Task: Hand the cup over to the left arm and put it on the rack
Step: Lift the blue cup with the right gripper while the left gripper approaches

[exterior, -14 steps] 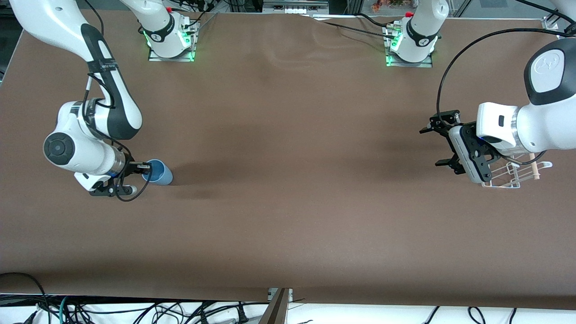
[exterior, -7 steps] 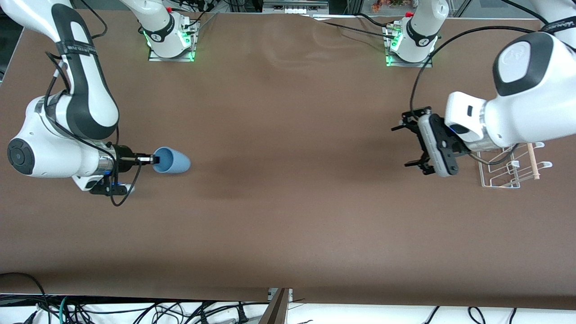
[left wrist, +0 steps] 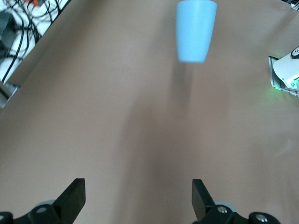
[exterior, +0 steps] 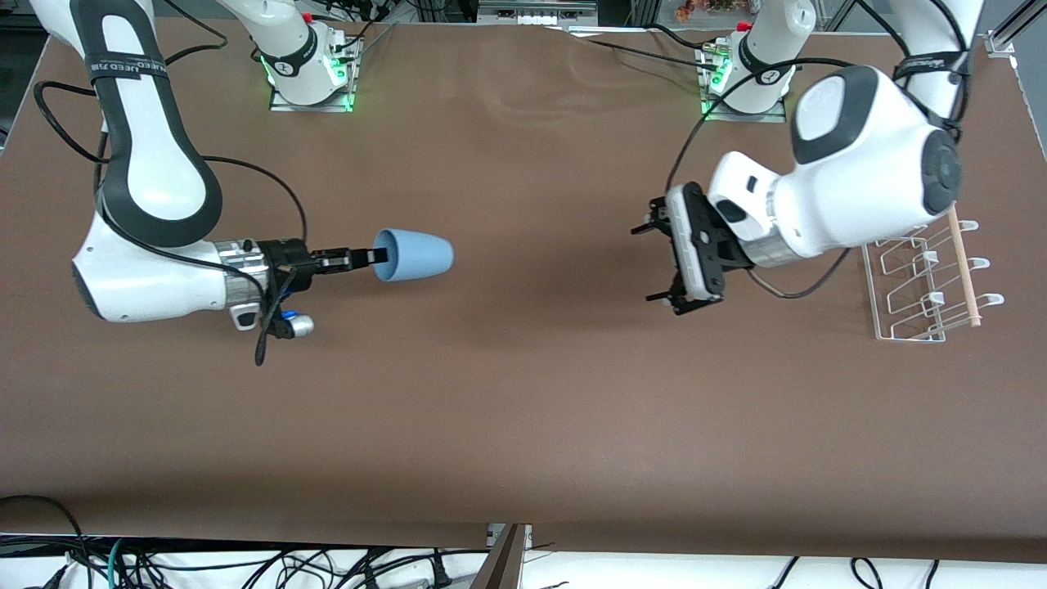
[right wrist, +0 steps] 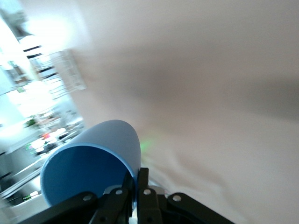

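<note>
My right gripper (exterior: 375, 257) is shut on the rim of the light-blue cup (exterior: 415, 254) and holds it on its side in the air over the table, bottom pointing toward the left arm. In the right wrist view the fingers (right wrist: 148, 184) pinch the cup's wall (right wrist: 112, 140). My left gripper (exterior: 652, 263) is open and empty, up over the table beside the rack, facing the cup. The cup shows ahead in the left wrist view (left wrist: 195, 29), between and well past the open fingers (left wrist: 202, 199). The white wire rack (exterior: 926, 281) with its wooden dowel (exterior: 962, 266) stands at the left arm's end.
The two arm bases (exterior: 309, 67) (exterior: 748, 78) stand along the table's edge farthest from the front camera. A black cable (exterior: 703, 123) loops from the left arm. Cables hang below the table's front edge (exterior: 245, 564).
My right gripper has lifted the cup off the table and carried it toward the middle. My left gripper has moved away from the rack toward the cup, staying open.
</note>
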You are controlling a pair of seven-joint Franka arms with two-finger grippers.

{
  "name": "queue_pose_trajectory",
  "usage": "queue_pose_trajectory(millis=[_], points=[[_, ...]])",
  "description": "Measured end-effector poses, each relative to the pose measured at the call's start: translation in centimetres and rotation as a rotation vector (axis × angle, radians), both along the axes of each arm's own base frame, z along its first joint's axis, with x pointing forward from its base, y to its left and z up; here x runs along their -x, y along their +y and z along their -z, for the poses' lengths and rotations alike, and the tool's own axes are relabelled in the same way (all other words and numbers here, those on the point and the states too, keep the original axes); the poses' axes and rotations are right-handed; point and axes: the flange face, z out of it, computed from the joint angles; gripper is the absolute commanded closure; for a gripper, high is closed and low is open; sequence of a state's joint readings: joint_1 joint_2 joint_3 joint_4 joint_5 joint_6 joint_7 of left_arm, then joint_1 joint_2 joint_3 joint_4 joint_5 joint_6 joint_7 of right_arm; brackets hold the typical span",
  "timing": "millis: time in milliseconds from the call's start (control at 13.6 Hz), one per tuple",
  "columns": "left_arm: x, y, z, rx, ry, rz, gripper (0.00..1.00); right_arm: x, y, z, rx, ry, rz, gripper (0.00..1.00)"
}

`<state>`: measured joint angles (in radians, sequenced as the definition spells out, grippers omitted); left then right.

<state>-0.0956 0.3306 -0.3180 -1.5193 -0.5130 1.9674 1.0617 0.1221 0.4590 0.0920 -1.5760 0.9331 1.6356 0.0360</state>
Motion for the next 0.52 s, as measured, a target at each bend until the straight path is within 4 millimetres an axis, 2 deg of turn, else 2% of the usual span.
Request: queue_pose_trajectory(millis=[221, 516], points=[[1.1, -3.0, -0.4, 0.019, -0.031, 0.033, 0.0, 0.8, 5.5, 0.4, -0.132, 0.046, 0.028, 1.0], [2.1, -5.2, -0.5, -0.016, -0.078, 0.077, 0.0, 1.6, 10.9, 0.6, -0.178, 0.024, 0.084, 1.0]])
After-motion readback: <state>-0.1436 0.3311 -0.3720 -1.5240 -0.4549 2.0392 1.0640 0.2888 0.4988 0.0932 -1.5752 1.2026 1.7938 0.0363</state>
